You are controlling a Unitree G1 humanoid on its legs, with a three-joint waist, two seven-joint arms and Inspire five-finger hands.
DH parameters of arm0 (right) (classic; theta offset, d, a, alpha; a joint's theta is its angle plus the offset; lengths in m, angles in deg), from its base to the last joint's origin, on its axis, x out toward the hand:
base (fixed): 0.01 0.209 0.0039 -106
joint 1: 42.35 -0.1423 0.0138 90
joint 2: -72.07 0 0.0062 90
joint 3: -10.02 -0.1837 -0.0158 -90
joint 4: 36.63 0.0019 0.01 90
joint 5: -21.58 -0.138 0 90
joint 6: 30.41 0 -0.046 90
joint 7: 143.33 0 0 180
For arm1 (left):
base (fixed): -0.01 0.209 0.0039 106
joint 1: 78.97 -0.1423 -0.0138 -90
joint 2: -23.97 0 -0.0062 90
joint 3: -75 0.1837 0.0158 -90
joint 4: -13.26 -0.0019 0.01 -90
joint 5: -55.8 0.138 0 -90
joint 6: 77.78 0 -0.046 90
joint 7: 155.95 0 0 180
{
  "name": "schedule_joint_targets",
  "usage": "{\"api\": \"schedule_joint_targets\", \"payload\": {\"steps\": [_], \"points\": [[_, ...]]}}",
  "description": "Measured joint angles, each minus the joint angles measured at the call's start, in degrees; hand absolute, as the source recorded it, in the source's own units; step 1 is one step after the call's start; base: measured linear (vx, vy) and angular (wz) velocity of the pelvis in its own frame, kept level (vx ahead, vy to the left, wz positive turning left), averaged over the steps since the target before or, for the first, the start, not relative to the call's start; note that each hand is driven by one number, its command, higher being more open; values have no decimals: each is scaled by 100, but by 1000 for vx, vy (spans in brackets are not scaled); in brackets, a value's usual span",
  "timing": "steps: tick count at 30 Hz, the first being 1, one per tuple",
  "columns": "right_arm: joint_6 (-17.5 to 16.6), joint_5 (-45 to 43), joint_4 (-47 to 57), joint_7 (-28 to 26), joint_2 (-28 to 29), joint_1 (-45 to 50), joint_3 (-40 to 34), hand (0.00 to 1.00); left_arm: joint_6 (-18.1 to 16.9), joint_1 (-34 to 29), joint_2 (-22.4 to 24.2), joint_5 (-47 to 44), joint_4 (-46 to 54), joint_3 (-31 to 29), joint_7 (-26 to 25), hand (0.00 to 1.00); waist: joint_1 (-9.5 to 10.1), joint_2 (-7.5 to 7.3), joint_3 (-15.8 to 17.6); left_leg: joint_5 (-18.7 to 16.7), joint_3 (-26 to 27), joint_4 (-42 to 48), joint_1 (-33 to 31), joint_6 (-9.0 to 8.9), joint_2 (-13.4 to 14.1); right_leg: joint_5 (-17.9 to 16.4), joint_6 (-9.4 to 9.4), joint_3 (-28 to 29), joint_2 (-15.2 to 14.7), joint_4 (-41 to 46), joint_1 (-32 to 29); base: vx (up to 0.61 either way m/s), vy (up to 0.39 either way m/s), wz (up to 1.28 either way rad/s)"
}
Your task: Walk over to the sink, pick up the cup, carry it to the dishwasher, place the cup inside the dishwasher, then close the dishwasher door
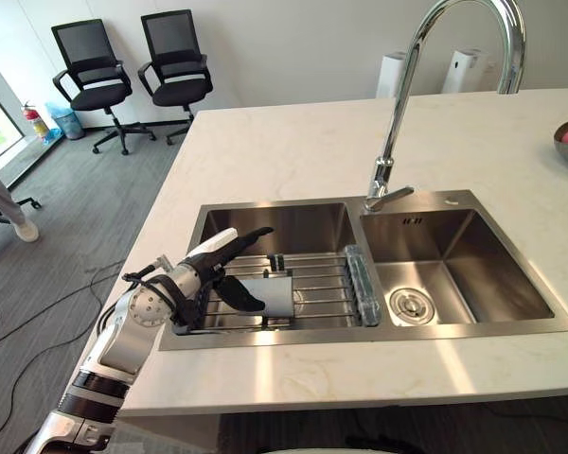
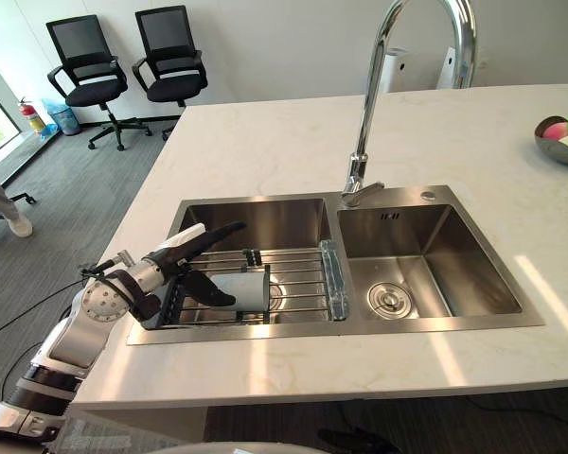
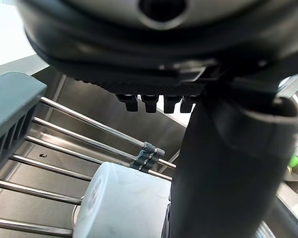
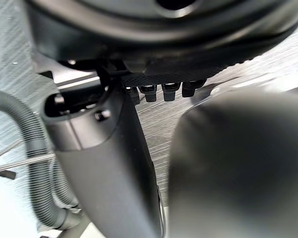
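The left hand (image 1: 194, 279) reaches from the edge of the tabletop (image 1: 293, 151) into the left basin (image 1: 293, 227) of the sink. Its fingers (image 1: 251, 234) are straight and spread above the cup (image 1: 276, 293), and the thumb (image 1: 241, 298) is at the near side of it. They are not closed on it, so I judge the grasp is being prepared. The cup lies on its side on a wire rack (image 1: 322, 284) that rests across this basin. That is probably why the hand comes from the side and not from above. The tall tap (image 1: 400, 113) stands between the two basins. The right basin (image 1: 473, 255) holds only its drain (image 1: 415, 303). Far right, a metal bowl (image 2: 563, 142) holds pink and green fruit. The right hand (image 4: 109, 163) hangs above the grey floor; it is open.
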Motion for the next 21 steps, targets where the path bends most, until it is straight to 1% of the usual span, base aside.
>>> {"api": "schedule_joint_targets", "payload": {"steps": [2,5,9,14,21], "points": [[3,-7,-1,7,0,-8,2,100,136,100,-64,0,0,0,271,100,-17,-4,1,-9,-2,0,-16,28,-48,18,28,-5,-45,-22,5,4,18,1],[4,-11,-30,9,1,-41,1,100,216,167,-199,0,-1,1,488,100,-38,-7,0,-17,3,0,-15,39,-83,24,37,-2,-77,-28,12,0,0,0],[30,-23,-105,11,-4,-70,0,100,352,358,-264,-24,-1,1,822,100,-36,-11,2,-17,4,-1,-15,39,-77,27,40,-4,-73,-27,13,0,0,0],[86,-30,-125,12,-10,-84,-5,100,429,478,-298,-433,0,1,1080,100,-45,-12,2,-14,11,-2,-10,42,-57,35,36,2,-57,-24,13,-28,-25,-1],[103,-50,-204,12,-21,-104,-11,100,456,499,-408,-682,5,2,1352,100,-48,-21,6,-14,16,-3,-9,42,-60,36,38,5,-61,-26,13,0,0,0]]}}
